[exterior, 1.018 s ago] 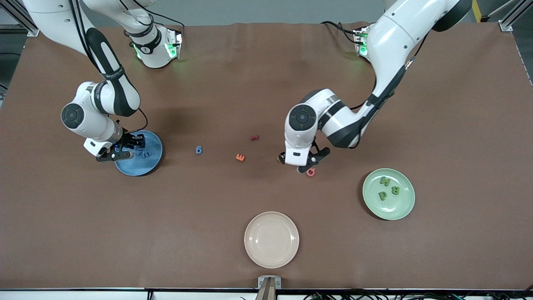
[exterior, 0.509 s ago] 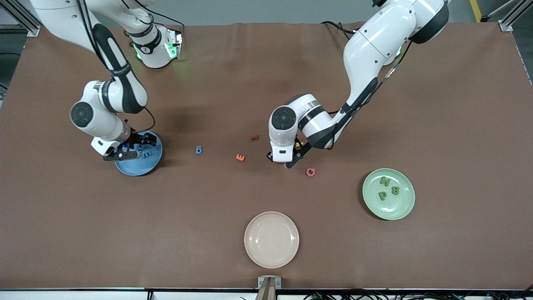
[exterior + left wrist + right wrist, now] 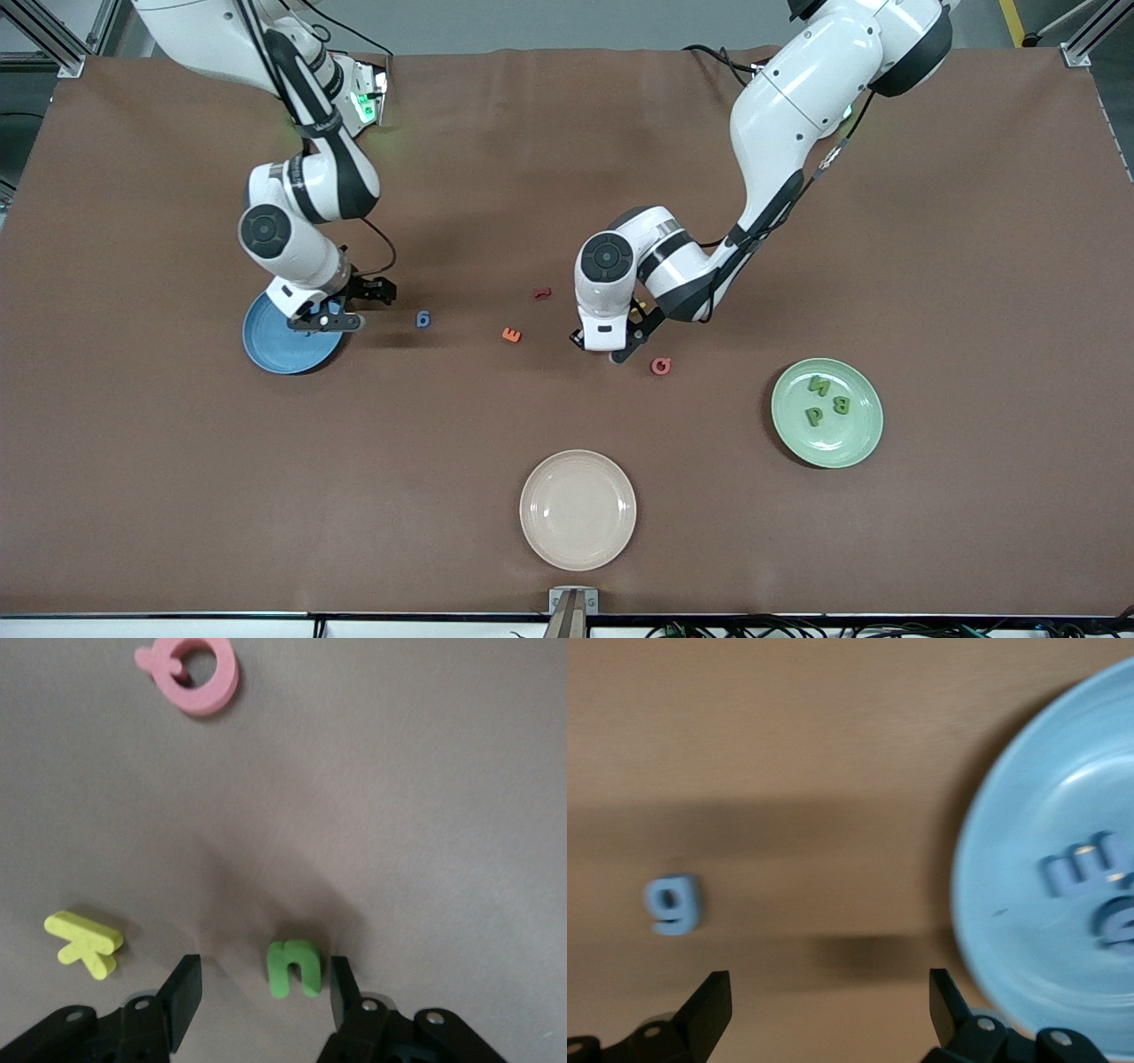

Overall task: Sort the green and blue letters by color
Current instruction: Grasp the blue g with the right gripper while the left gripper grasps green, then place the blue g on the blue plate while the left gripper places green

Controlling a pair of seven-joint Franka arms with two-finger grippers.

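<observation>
since a second ago the right gripper (image 3: 341, 306) has been carried off the round blue plate (image 3: 270, 350) toward the table's middle, and the left gripper (image 3: 617, 344) has been shifted away from the pink foam ring-shaped letter (image 3: 660, 365) toward the right arm's end.

the right gripper's fingers are spread wide with nothing between them, over the plate's rim. the small light blue foam letter (image 3: 423, 319) lies alone on the brown table, a short way from that gripper toward the left arm's end; in the right wrist view (image 3: 675, 904) it sits ahead of one finger rather than centred in the gap, so a sideways correction seems needed. blue letters (image 3: 1090, 873) are seen resting in the plate.

the left gripper's fingers are apart and low over the table near its middle. in the left wrist view the small green foam letter (image 3: 294, 966) lies between them, close against one finger (image 3: 347, 990), its legs pointed back at the wrist. a yellow foam letter (image 3: 84, 942) lies just outside the other finger. three green letters (image 3: 824, 399) rest in the pale green plate (image 3: 864, 439) near the left arm's end. the left arm is judged nearer its grasp.
</observation>
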